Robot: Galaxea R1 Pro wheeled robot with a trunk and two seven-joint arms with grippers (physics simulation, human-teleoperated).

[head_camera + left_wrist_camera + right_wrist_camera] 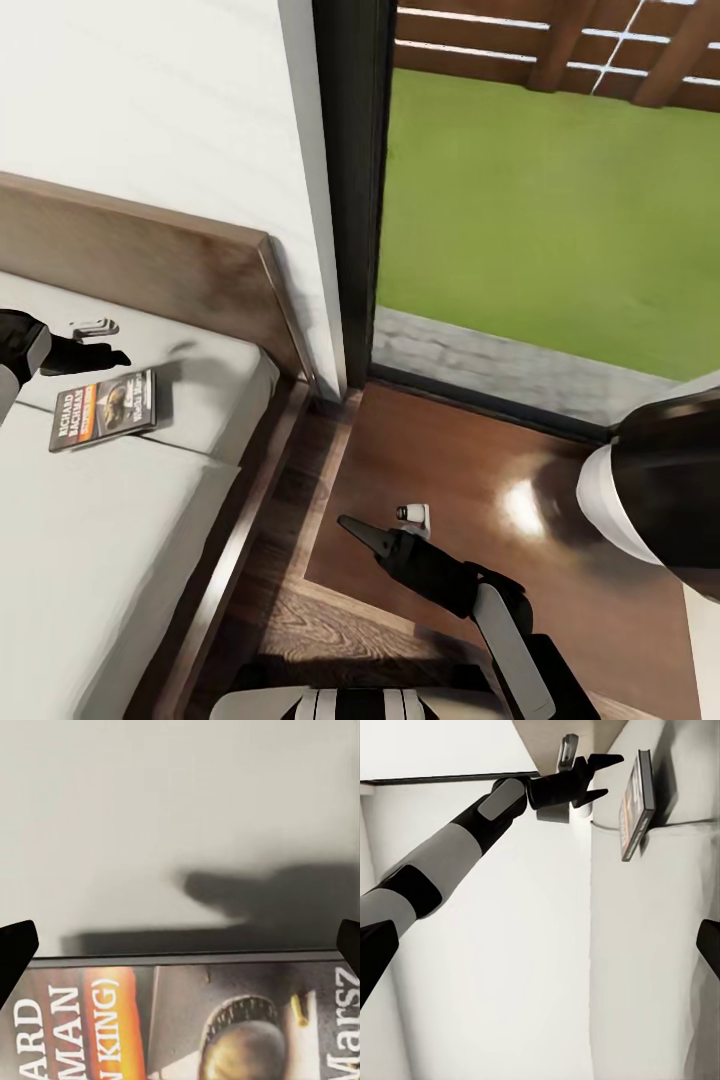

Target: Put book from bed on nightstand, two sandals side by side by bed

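The book [103, 408], a thin paperback with an orange band and white lettering, lies flat on the bed's light-grey mattress [90, 560] near the brown headboard [150, 255]. My left gripper [112, 357] hovers open just above the book's far edge; its wrist view shows the book [187, 1020] between the wide-apart fingertips. From the right wrist, the left gripper [611, 776] shows with spread fingers beside the book [634, 802]. My right gripper [358, 532] is open and empty over the glossy reddish-brown nightstand [560, 600]. The sandals are out of view.
A small white gadget [95, 326] rests on the mattress beyond the book. A little white object [412, 515] sits on the nightstand by my right gripper. The black-framed window [350, 190] shows lawn and fence. A strip of wood floor [290, 560] separates bed and nightstand.
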